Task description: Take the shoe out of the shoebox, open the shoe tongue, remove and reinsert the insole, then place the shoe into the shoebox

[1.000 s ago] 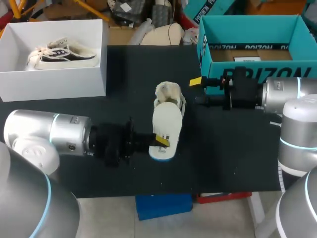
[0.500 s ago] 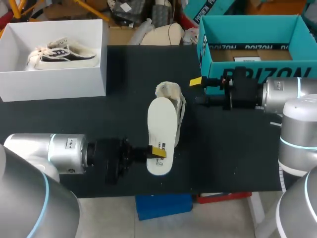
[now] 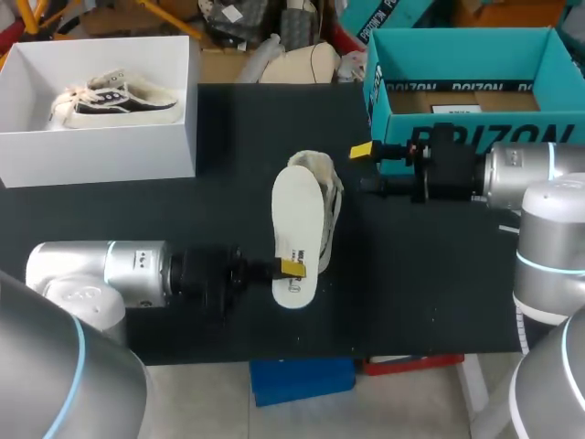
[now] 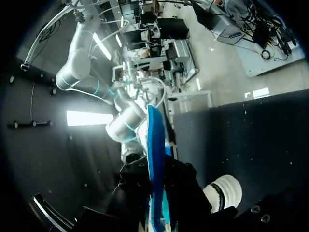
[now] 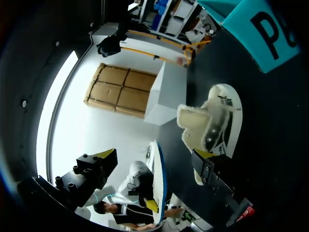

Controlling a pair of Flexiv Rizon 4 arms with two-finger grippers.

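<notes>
A white shoebox (image 3: 101,155) holding another sneaker (image 3: 114,99) and a teal box (image 3: 466,44) flank the shoe (image 3: 311,166) lying mid black surface (image 3: 228,192). Left jaws pinch the insole (image 3: 297,233) over it; right jaws gape empty.

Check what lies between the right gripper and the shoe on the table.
Nothing. In the head view, only bare black table separates the right gripper from the shoe.

We note black tabletop (image 3: 228,210). Directly on it: white shoebox (image 3: 101,155) at far-L corner, teal box (image 3: 548,128) at far-R corner, white shoe (image 3: 311,166) approx mid, apart from both boxes, closer to near edge.
</notes>
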